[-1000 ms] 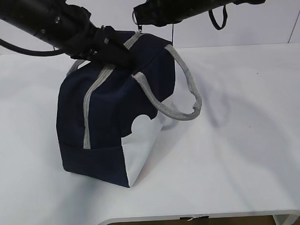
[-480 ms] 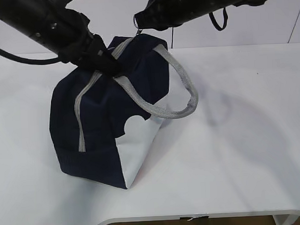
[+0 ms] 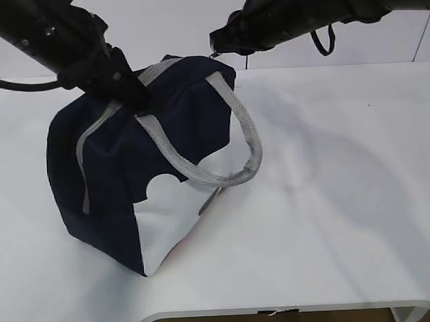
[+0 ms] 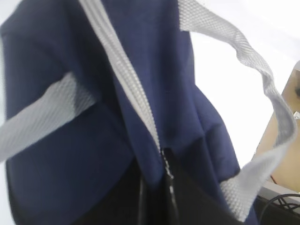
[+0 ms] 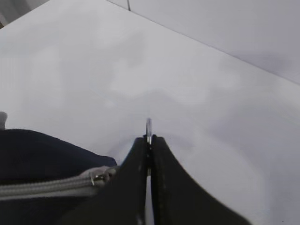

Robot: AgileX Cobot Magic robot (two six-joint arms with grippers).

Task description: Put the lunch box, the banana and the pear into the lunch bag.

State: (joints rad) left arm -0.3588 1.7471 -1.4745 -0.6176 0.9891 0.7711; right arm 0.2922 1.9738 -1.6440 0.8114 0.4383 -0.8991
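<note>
The navy-blue lunch bag (image 3: 115, 172) with a white lower panel stands tilted on the white table, its grey zipper (image 3: 93, 138) closed along the top. My left gripper (image 3: 130, 93) is shut on a fold of the bag's top fabric beside the zipper (image 4: 126, 79); in the left wrist view its jaws (image 4: 157, 187) pinch blue cloth. At the bag's far end my right gripper (image 3: 216, 47) is shut on the zipper's metal ring pull (image 5: 149, 125), which pokes out between its fingertips (image 5: 150, 139). A grey handle (image 3: 230, 174) hangs loose. The lunch box, banana and pear are out of view.
The white table (image 3: 345, 198) stretches to the right of the bag, and its front edge runs along the bottom of the exterior view. A pale wall stands behind. Both dark arms reach in from above the bag.
My left gripper closed on the bag's top fabric and drew it left, so the bag slid left and leaned. The right gripper shifted a little right, still gripping the ring pull.
</note>
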